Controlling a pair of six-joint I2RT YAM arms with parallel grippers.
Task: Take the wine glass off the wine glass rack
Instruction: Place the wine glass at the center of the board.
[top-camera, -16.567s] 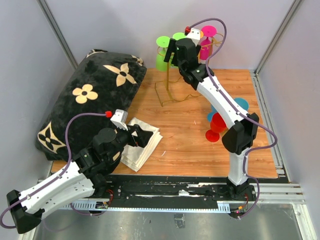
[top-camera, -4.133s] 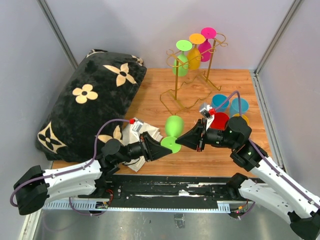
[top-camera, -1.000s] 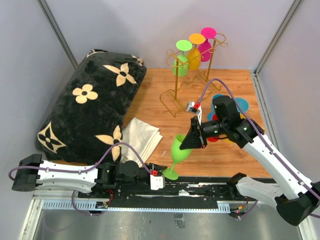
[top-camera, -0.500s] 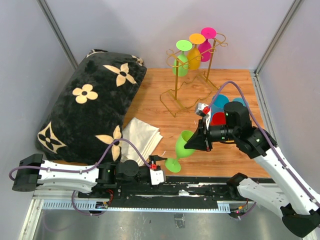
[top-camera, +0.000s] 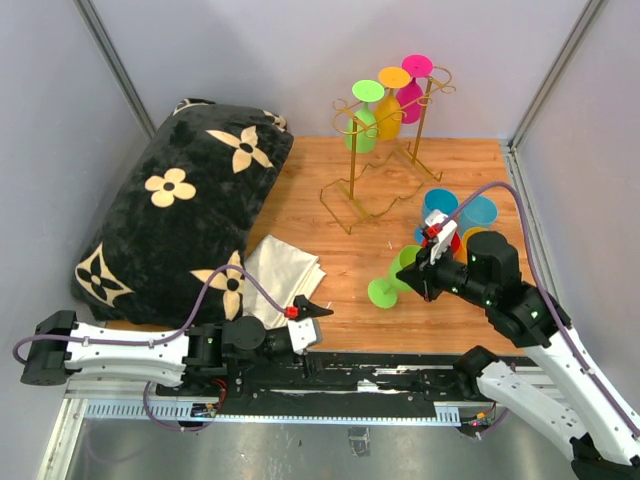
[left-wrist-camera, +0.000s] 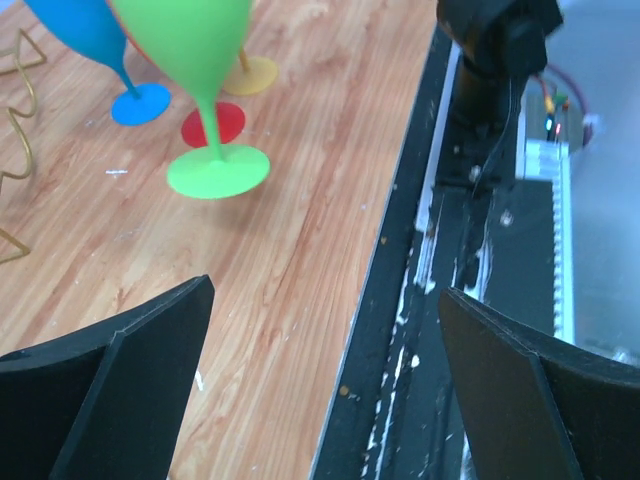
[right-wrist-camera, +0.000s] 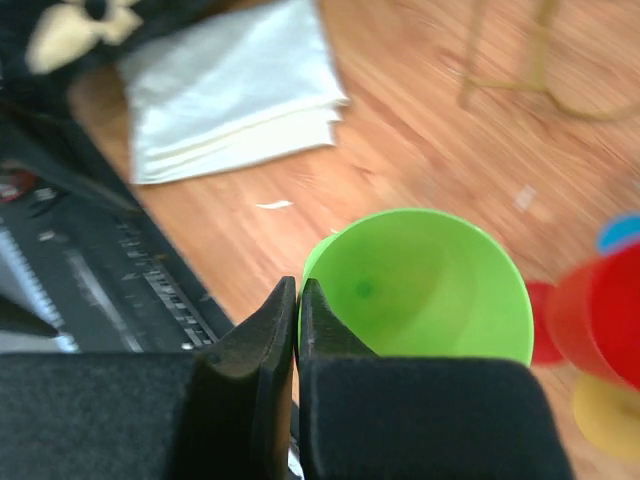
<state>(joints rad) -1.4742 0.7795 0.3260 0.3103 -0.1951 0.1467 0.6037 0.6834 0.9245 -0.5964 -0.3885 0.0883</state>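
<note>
The gold wine glass rack (top-camera: 352, 172) stands at the back with a green (top-camera: 362, 128), a yellow (top-camera: 388, 112) and a pink glass (top-camera: 411, 95) hanging from it. A green wine glass (top-camera: 397, 277) is off the rack and leans over the wood front right. Its foot (left-wrist-camera: 218, 170) is at or just above the board. My right gripper (top-camera: 420, 276) is shut on its rim, one finger inside the bowl (right-wrist-camera: 430, 290) and one outside. My left gripper (top-camera: 312, 310) is open and holds nothing at the front edge, left of the glass.
Blue glasses (top-camera: 478, 214), a red one (top-camera: 449, 241) and a yellow one stand close behind the held glass. A folded cream cloth (top-camera: 284, 272) lies front left beside a big black flowered pillow (top-camera: 180, 200). A black rail (left-wrist-camera: 470, 220) runs along the front edge.
My left gripper has opened, let go of the green glass's foot and drawn back left. My right gripper has carried the glass right, toward the standing glasses.
</note>
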